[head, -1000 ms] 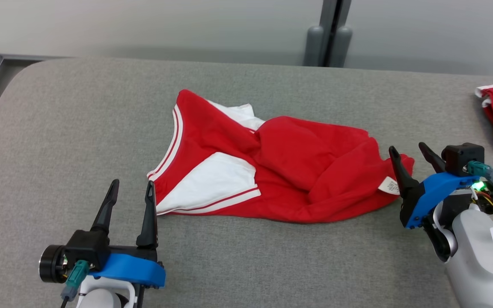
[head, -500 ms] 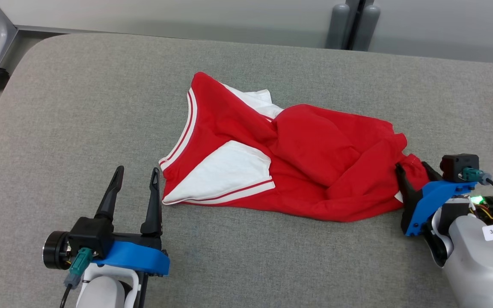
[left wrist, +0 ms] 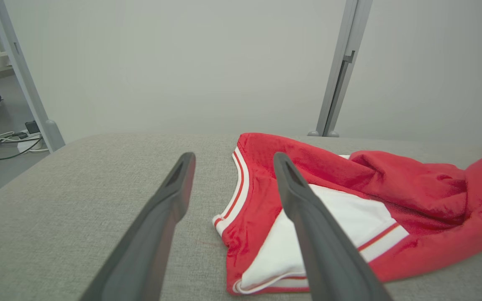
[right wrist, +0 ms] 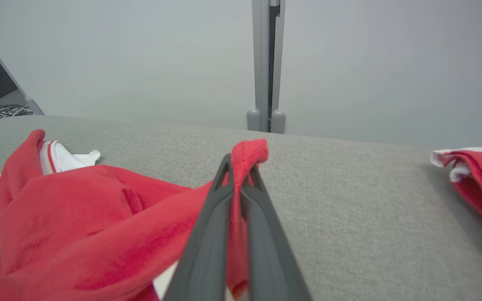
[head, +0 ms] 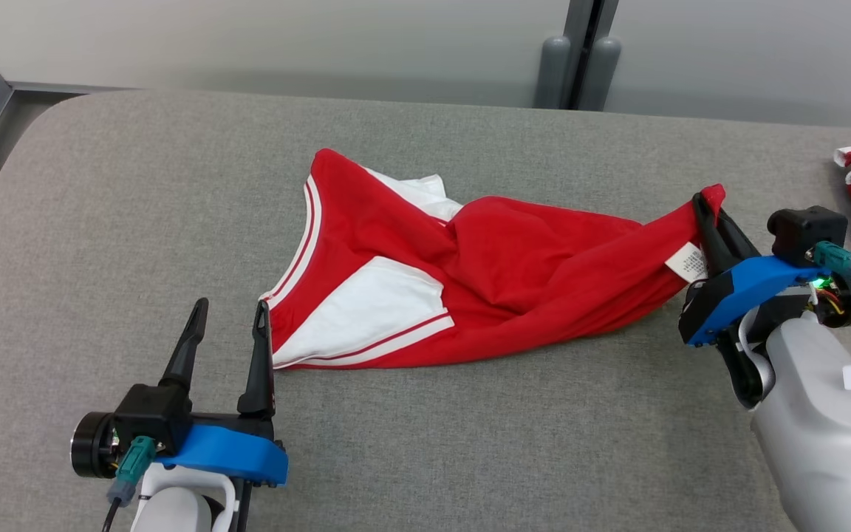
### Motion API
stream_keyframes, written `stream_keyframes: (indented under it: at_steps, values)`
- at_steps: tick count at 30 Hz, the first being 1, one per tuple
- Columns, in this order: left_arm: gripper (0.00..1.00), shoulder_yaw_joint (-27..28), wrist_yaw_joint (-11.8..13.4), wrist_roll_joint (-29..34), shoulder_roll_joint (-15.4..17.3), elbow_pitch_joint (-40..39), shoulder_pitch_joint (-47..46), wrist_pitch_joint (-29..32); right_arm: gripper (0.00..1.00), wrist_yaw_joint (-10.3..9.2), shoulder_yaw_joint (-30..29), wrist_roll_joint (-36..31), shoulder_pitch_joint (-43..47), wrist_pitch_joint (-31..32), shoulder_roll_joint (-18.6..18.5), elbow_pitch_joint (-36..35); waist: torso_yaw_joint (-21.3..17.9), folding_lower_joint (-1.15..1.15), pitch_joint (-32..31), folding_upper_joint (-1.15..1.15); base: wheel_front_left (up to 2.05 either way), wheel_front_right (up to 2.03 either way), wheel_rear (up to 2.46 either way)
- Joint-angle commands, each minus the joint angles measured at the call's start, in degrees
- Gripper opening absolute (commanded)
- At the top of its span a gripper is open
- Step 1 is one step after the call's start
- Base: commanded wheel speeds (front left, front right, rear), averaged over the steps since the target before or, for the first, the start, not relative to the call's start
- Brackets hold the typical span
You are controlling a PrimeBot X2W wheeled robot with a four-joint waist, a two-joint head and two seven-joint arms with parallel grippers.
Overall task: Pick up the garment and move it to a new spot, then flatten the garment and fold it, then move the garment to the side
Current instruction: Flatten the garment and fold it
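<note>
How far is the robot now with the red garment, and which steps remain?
Done: the right gripper is shut on one corner of the red garment, and that end hangs above the table. In hand: picking it up; most of it lies crumpled on the table. The left gripper is open beside the white-striped hem, holding nothing. Left: moving it, flattening, folding, setting it aside.

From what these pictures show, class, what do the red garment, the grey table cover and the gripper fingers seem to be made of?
Red garment: soft matte knit, perhaps cotton; it creases and drapes in rounded folds.
Grey table cover: woven cloth, matte; a fine flecked weave shows.
Gripper fingers: likely hard plastic, dark, dull sheen; smooth moulded faces.
</note>
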Motion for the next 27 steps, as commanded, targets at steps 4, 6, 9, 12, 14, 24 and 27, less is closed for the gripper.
stream_keyframes:
  at_steps: [4, 6, 9, 12, 14, 24, 27]
  values:
    - [1.0, 0.6, -0.4, -0.4, -0.1, 0.2, 1.8, -0.3, 0.0, 0.01, -0.4, 0.7, 7.6, -0.2, 0.1, -6.8, -2.3, 0.0, -2.8, -0.01, 0.0, 0.0, 0.0]
    - [1.0, 0.9, -0.4, -0.3, -0.1, 0.2, 2.7, -0.3, 0.0, 0.01, -0.5, 1.3, 11.3, -0.2, 0.1, -10.3, -3.3, 0.0, -3.9, -0.01, 0.0, 0.0, 0.0]
    - [1.0, 1.2, -0.4, -0.4, -0.1, 0.3, 4.1, -0.3, 0.0, 0.01, -0.1, 2.4, 18.1, -0.2, 0.5, -15.7, -4.8, 0.0, -5.3, -0.01, 0.0, 0.0, 0.0]
    - [1.0, 1.4, -0.4, -0.4, -0.1, 0.2, 5.1, -0.3, 0.0, 0.01, -0.1, 3.1, 22.3, -0.3, 0.5, -19.2, -5.7, 0.0, -6.1, -0.01, 0.0, 0.0, 0.0]
    - [1.0, 1.6, -0.4, -0.4, -0.1, 0.1, 5.8, -0.3, 0.0, 0.01, 0.1, 3.6, 26.4, -0.3, 0.8, -22.5, -6.5, 0.0, -6.7, -0.01, 0.0, 0.0, 0.0]
    - [1.0, 0.4, -0.4, -1.0, -0.1, 0.3, 7.1, -0.3, 0.0, 0.01, -3.0, 4.2, 44.1, -0.3, 2.6, -33.8, -8.1, 0.0, -7.9, -0.01, 0.0, 0.0, 0.0]
    - [1.0, 0.2, -0.5, -1.0, -0.1, 0.5, 7.3, -0.3, 0.0, 0.01, -3.3, 4.1, 48.6, -0.3, 3.1, -35.5, -8.1, 0.0, -8.2, -0.01, 0.0, 0.0, 0.0]
